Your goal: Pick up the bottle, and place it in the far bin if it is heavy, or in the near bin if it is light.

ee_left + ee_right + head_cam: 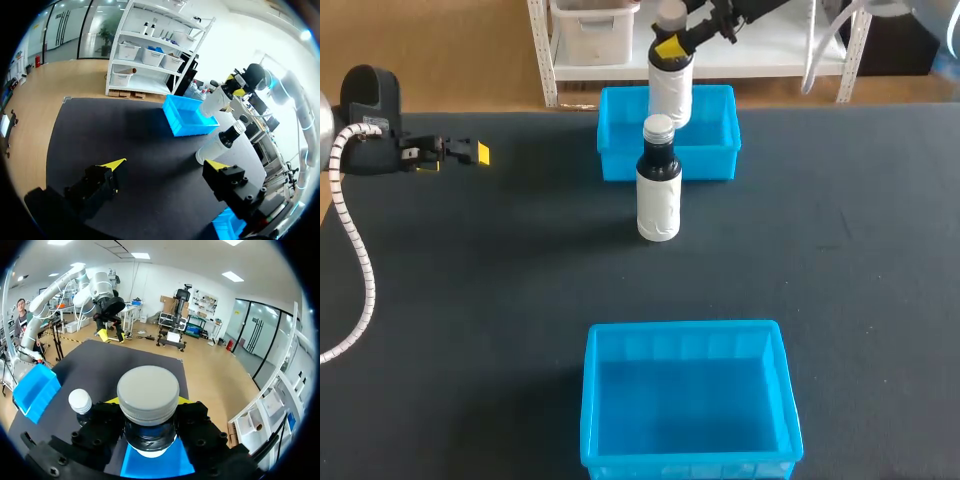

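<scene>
Right hand (670, 47) grips bottle (671, 95) above far bin (712, 165).

tabletop (860, 260) looked matt and dark, kinda felt-like. the bin (710, 160) under the right gripper (670, 48) and the other bin (588, 400) were smooth glossy blue plastic. the bottle (671, 95) in that gripper had a matt grey cap (148, 392).

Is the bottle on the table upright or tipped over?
Upright: the table bottle stands on its base, cap up.
</scene>
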